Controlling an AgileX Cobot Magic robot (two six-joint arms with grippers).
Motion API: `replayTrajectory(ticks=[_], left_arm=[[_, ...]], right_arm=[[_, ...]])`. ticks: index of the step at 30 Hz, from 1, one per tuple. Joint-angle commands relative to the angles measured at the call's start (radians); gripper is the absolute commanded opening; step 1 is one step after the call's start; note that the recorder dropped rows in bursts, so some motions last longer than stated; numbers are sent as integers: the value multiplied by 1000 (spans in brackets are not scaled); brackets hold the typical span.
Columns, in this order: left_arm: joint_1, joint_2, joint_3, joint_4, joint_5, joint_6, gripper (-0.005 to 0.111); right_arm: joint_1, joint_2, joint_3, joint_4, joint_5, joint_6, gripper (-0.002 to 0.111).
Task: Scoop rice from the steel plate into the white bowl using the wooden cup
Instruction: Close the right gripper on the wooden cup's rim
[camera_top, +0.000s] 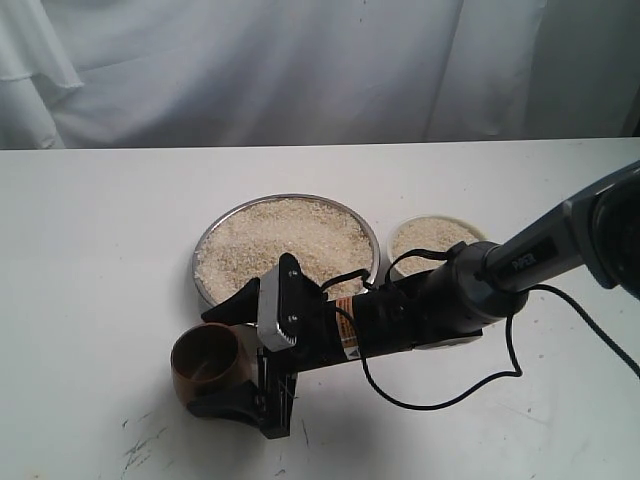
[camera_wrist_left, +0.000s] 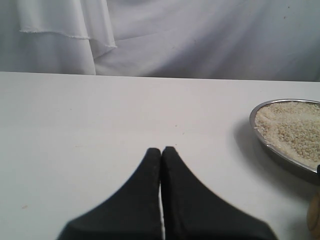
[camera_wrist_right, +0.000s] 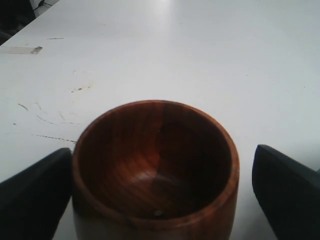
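Wooden cup, upright, mouth up, standing inside wide-spread right claw

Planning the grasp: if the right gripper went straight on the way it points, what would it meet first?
The wooden cup, standing between the open right gripper's fingers; its near wall would probably reach the palm first.

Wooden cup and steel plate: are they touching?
Apart. The exterior view shows bare table and one finger of the right gripper between the cup and the plate.
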Motion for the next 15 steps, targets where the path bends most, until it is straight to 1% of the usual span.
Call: replayTrajectory(ticks=[1, 15], left_arm=[[-2, -5, 5, -1, -6, -3, 0], [-2, -5, 5, -1, -6, -3, 0]], right_arm=[[5, 3, -5, 2, -7, 5, 86], [5, 3, -23, 22, -14, -30, 86]])
